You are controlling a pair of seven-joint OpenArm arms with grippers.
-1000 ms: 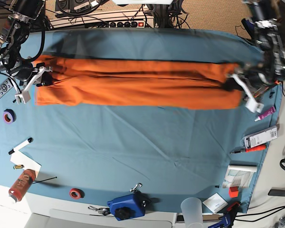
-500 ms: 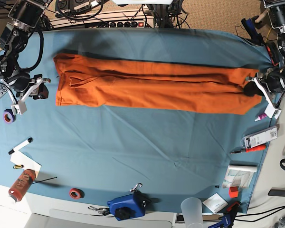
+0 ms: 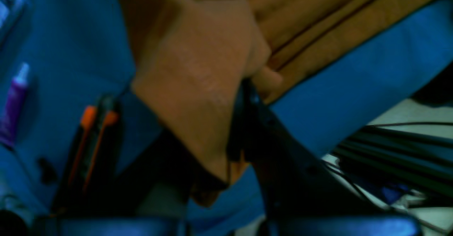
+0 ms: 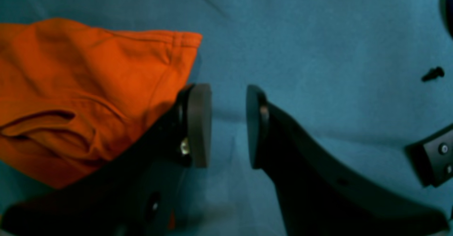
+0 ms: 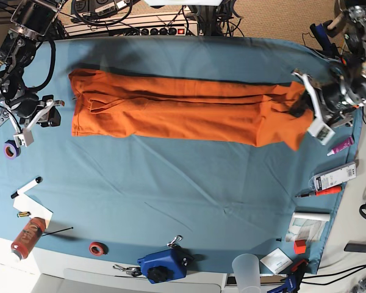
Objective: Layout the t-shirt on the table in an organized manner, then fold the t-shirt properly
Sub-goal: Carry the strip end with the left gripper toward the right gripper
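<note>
1. Base view showed the bright-orange short-sleeved cotton t-shirt [image 5: 183,113] lying as a long, narrow folded band across the far half of the wide teal-blue cloth-covered table [image 5: 171,195], its length running side to side.
2. I had my left gripper [image 5: 302,110] clamped on the shirt's end at that view's right, and the cloth there was lifted and doubled back, so I judged I was carrying that end over toward the middle for the next fold.
3. My left wrist camera agreed: orange fabric [image 3: 191,87] draped over the black finger, pinched tight.
4. My right gripper [image 4: 228,126] stood just beside the shirt's other end [image 4: 88,87], jaws apart and holding nothing, with only bare table between the pads; I judged it was clear so that end could lie flat as an anchor.
5. Off by the table's edge near my left arm lay a small purple tube [image 5: 341,145], well outside the path of the fold.
</note>
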